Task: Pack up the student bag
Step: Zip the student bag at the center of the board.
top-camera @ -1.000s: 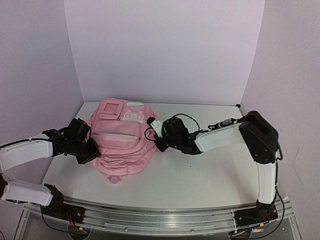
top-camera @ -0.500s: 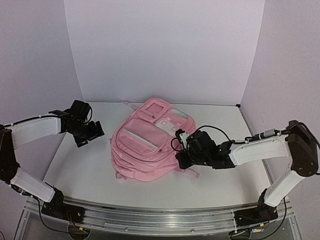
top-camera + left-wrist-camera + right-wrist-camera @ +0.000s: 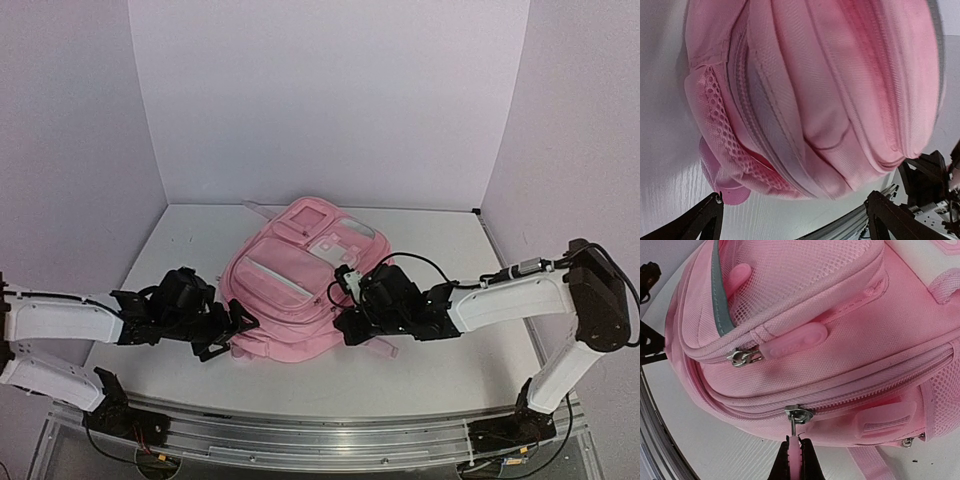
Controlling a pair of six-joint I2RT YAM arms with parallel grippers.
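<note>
Two grippers are seen at the near end of the student bag (image 3: 285, 285), which lies flat on the desk (image 3: 450, 380) with its front pockets facing up. The left gripper (image 3: 230, 333) is held with its fingers spread wide apart and nothing between them. The bag's rounded corner, with a mesh side pocket (image 3: 725, 145), lies just ahead of the fingertips; whether it is touched cannot be told from the left wrist view. The right gripper (image 3: 795, 442) is clamped on a pink zip pull (image 3: 796, 462), which is pinched thin between the two fingers. The metal slider (image 3: 798, 415) of that pull sits directly ahead of the fingertips, on a zip line running across the bag's edge. A second slider with a longer pink tab (image 3: 792, 344) is seen further ahead, on the pocket above. In the overhead view the bag is placed between the two grippers, to the right of the left one and to the left of the right one, with both close against its near edge.
</note>
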